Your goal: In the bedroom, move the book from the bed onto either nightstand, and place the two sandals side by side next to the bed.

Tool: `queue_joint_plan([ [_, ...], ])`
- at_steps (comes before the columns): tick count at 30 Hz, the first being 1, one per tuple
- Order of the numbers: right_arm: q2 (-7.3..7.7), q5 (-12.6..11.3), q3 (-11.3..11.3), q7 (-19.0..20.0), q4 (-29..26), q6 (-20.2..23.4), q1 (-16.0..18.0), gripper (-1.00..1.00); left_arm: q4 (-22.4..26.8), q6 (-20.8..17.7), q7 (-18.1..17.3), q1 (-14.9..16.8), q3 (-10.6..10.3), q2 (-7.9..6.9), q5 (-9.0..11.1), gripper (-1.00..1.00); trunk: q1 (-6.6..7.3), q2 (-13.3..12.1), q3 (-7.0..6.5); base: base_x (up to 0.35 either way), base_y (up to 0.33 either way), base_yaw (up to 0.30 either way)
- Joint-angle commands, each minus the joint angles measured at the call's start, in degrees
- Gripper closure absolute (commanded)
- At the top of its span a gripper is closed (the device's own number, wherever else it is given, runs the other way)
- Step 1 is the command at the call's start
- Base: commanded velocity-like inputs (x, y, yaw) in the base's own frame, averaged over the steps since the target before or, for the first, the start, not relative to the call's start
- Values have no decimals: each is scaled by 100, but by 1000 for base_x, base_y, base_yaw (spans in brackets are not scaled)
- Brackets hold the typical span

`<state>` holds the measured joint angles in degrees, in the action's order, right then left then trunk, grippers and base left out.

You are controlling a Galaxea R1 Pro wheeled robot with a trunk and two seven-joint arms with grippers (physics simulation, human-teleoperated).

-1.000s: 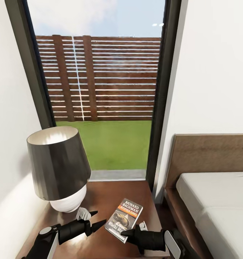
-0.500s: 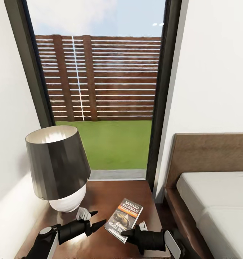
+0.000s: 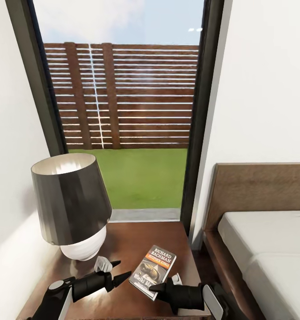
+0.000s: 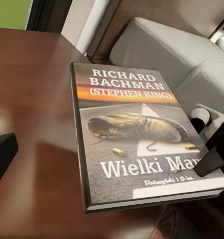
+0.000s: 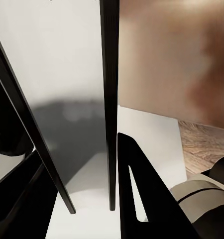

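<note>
Now held above the nightstand [image 3: 136, 240] beside the lamp [image 3: 72, 204], the book [image 3: 153, 270] has the right gripper [image 3: 161, 288] at its near edge, jaws seemingly pinching it; the left gripper [image 3: 116, 272], spread, hovers beside. Lowering the book onto the nightstand appears next, then the sandals.

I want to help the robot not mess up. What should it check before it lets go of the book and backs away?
1. Book lies flat on the nightstand: not yet, it is still held above it.
2. Book sits fully on the top, no corner past the edge: not yet, it is still held above the top.
3. Right gripper has let go of the book: not yet, its fingertips are at the near corner.
4. Left gripper is off the book: ok, open beside it.
5. Lamp stands apart from the book: ok.
6. Sandals placed by the bed: cannot tell.
</note>
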<state>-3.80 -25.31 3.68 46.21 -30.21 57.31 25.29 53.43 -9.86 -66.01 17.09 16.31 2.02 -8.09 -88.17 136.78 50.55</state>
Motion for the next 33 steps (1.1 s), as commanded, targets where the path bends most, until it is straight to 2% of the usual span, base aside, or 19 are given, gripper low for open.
queue_joint_plan([
  [1,-6,52,36,38,4,17,3,100,9,-60,-44,6,30,8,-37,-100,1,3,6,0,0,0],
  [9,-6,52,36,38,4,17,2,100,10,-60,-44,6,30,9,-37,-100,1,3,6,0,0,0],
  [14,-6,52,36,38,1,17,2,100,9,-60,-44,5,30,9,-38,-100,-109,203,96,0,0,0],
  [23,-6,52,36,38,3,17,2,100,8,-60,-44,5,30,8,-37,-100,-109,203,96,6,0,0],
  [33,-6,52,36,38,4,17,2,100,10,-60,-44,6,30,4,-35,-100,-109,203,96,123,0,0],
])
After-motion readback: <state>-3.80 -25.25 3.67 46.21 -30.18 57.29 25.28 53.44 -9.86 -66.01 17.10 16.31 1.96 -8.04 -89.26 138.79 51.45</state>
